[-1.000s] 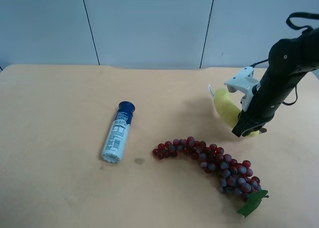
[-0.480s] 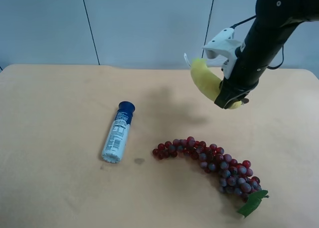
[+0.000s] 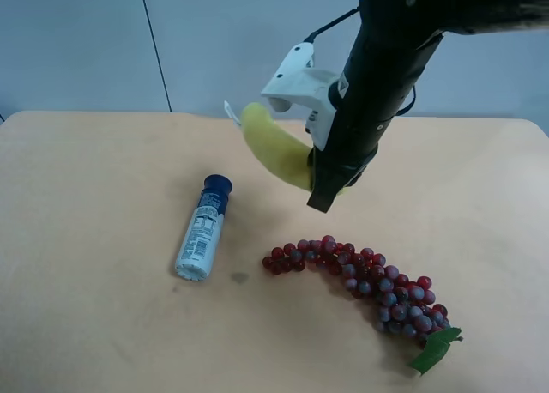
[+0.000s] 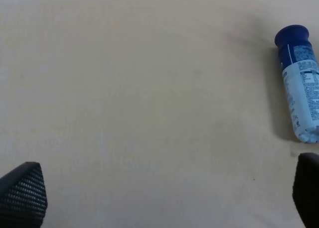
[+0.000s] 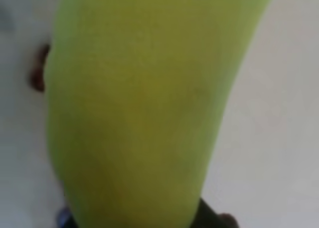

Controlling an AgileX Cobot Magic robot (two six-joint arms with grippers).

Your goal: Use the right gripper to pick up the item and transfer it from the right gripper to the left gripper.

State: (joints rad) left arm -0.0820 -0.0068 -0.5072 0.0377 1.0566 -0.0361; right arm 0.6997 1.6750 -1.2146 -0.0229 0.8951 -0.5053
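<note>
Banana [image 3: 273,149] clamped in closed right gripper [image 3: 322,194], left gripper [image 4: 164,192] wide open

A white cylindrical plastic bottle with a dark blue cap [image 3: 202,228] lies on its side on the light tan surface [image 3: 94,178]. Its cap points toward the pale blue-grey panelled wall [image 3: 249,41]. A small dark spot [image 3: 239,278] marks the surface near the bottle's base. 1 curved bunch of red-purple artificial grapes [image 3: 360,277] lies apart from the bottle, with a green leaf [image 3: 436,348] at 1 end.
</note>
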